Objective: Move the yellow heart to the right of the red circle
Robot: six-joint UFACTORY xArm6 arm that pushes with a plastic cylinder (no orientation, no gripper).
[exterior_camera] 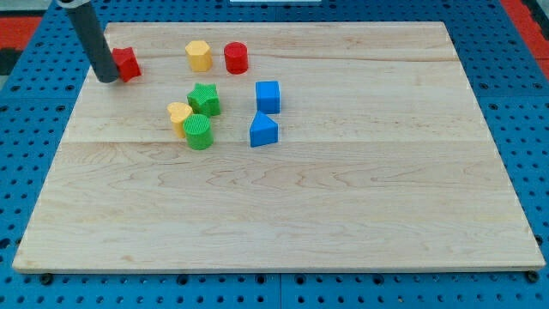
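The yellow heart point(178, 115) lies left of centre on the wooden board point(343, 197), touching the green star point(205, 99) and the green circle point(197, 131). The red circle point(236, 57) stands near the view's top, up and to the right of the heart. My tip point(107, 79) rests at the view's top left, against the left side of a red star-like block point(127, 63), well left of the heart.
A yellow hexagon point(198, 55) sits just left of the red circle. A blue cube point(268, 96) and a blue triangular block point(263, 130) stand right of the green blocks. A blue pegboard point(26, 129) surrounds the board.
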